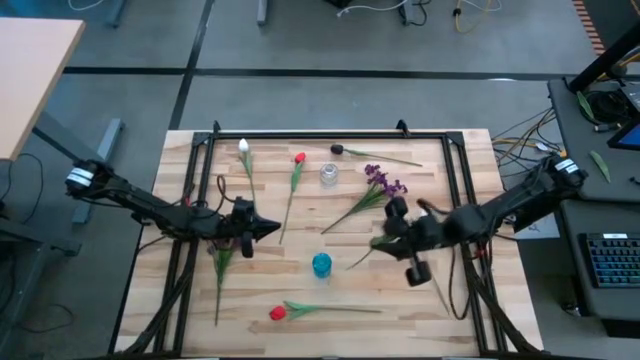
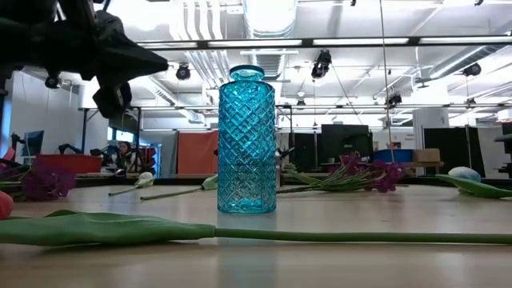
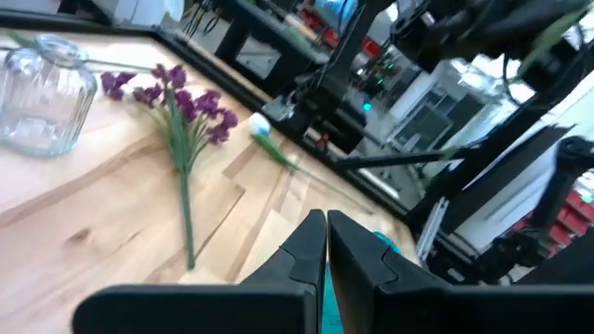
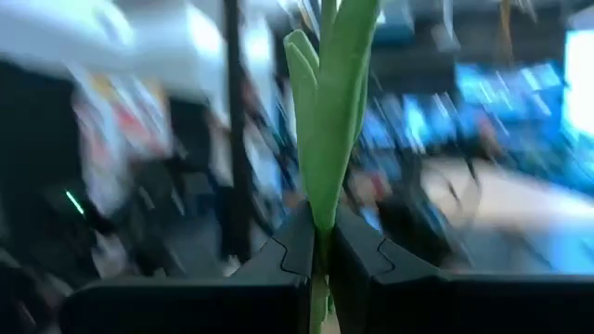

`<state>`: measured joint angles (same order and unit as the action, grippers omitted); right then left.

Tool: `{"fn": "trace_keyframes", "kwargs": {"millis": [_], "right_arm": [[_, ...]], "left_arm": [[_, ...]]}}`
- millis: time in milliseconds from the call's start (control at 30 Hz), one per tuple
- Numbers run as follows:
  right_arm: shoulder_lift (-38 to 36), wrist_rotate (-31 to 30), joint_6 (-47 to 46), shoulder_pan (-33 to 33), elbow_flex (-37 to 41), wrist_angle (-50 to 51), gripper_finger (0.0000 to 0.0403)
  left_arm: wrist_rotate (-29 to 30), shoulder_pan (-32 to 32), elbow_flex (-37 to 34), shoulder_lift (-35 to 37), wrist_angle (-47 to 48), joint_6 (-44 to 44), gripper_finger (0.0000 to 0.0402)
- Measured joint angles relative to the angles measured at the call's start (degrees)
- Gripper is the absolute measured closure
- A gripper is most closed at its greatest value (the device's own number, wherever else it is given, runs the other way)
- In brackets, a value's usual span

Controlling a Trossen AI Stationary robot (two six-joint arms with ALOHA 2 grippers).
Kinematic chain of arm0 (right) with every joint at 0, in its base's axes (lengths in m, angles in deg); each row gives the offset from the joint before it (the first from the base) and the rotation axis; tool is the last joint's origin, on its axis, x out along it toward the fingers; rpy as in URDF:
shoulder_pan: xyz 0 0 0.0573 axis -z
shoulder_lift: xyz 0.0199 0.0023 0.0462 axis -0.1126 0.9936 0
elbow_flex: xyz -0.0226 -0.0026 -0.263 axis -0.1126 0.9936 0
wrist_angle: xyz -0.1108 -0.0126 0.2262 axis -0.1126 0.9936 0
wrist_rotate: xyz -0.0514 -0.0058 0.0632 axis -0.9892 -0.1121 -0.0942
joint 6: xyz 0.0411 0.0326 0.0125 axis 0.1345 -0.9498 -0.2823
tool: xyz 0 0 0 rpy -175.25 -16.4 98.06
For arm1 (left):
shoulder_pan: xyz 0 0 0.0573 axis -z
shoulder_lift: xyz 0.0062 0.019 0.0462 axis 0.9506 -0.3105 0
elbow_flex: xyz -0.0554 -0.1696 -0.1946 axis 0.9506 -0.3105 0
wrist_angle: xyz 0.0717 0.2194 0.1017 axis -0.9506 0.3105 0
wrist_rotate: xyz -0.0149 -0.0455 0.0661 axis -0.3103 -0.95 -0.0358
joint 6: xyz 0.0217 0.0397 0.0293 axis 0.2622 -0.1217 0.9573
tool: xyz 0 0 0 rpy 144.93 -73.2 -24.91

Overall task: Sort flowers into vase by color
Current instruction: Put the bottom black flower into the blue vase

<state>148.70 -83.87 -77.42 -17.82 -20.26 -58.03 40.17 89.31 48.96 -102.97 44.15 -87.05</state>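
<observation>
Green-stemmed flowers lie flat on the wooden table: a white bud, a red tulip, a near-black bloom, a purple cluster and a second red tulip near the front edge. The blue vase stands upright at the middle, the clear vase behind it. My left gripper hovers left of the blue vase, shut and empty. My right gripper is right of the blue vase, shut on a green flower whose head does not show. My right gripper pinches the flower between its two fingers, on a green leaf at the stem. The leaf stands straight out past the fingertips. In the high view a thin stem trails from the fingers toward the blue vase. Whether it is clear of the table I cannot tell.
A purple flower lies under my left arm. A pale bud with its stem lies beyond the purple cluster. A black frame borders the table. Bare wood shows between the blue vase and the front tulip.
</observation>
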Motion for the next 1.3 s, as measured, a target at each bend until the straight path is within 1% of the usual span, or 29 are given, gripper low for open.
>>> {"fn": "trace_keyframes", "kwargs": {"millis": [33, 100, 200, 267, 333, 400, 467, 567, 833, 1067, 1133, 1200, 1300], "right_arm": [[0.61, 1.37, 0.07, 0.32, 0.90, -4.45, 0.0390], [2.41, 2.09, 0.91, 0.72, 2.14, -9.71, 0.0390], [5.84, 2.33, 3.04, 1.47, 2.31, -13.39, 0.0390], [8.22, 2.31, 3.63, 1.93, 1.54, -16.37, 0.0390], [10.01, 2.29, 4.46, 2.24, 0.95, -18.15, 0.0390], [11.73, 2.34, 4.69, 2.79, -0.11, -18.35, 0.0390], [12.74, 2.25, 4.75, 3.08, -0.53, -18.33, 0.0390], [14.21, 1.43, 4.99, 3.60, -1.29, -18.61, 0.0390], [16.95, 1.06, 3.77, 5.22, -1.38, -18.70, 0.0390], [17.90, -3.98, 3.77, 5.22, -1.41, -18.53, 0.0390], [17.92, -6.42, 2.05, 5.22, -1.41, -18.35, 0.0390], [17.92, -7.60, 1.61, 5.22, -1.41, -18.39, 0.0384], [17.92, -7.87, 1.43, 5.22, -1.41, -18.28, 0.0360]], "left_arm": [[0.00, -0.25, 1.36, 0.51, 3.47, -0.32, 0.0402], [0.00, -0.71, 5.31, 1.11, 12.39, -0.48, 0.0402], [0.71, -1.09, 13.17, 1.62, 31.49, -0.50, 0.0402], [3.32, -1.08, 18.89, 1.20, 45.65, -2.21, 0.0402], [6.54, -1.05, 24.25, 0.09, 59.04, -5.87, 0.0402], [8.88, -0.90, 28.56, -1.11, 69.66, -9.13, 0.0402], [10.26, -0.90, 31.68, -2.45, 76.10, -11.03, 0.0402], [10.58, -0.89, 34.05, -4.19, 79.86, -11.19, 0.0402], [10.58, -0.88, 35.65, -6.86, 79.74, -9.85, 0.0402], [10.67, -0.88, 35.65, -7.98, 79.75, -9.77, 0.0402], [10.98, -0.88, 35.65, -8.24, 79.75, -9.77, 0.0402], [11.81, -0.88, 35.65, -8.37, 79.74, -9.75, 0.0402], [12.06, -0.88, 35.65, -8.42, 79.71, -9.75, 0.0402]]}}
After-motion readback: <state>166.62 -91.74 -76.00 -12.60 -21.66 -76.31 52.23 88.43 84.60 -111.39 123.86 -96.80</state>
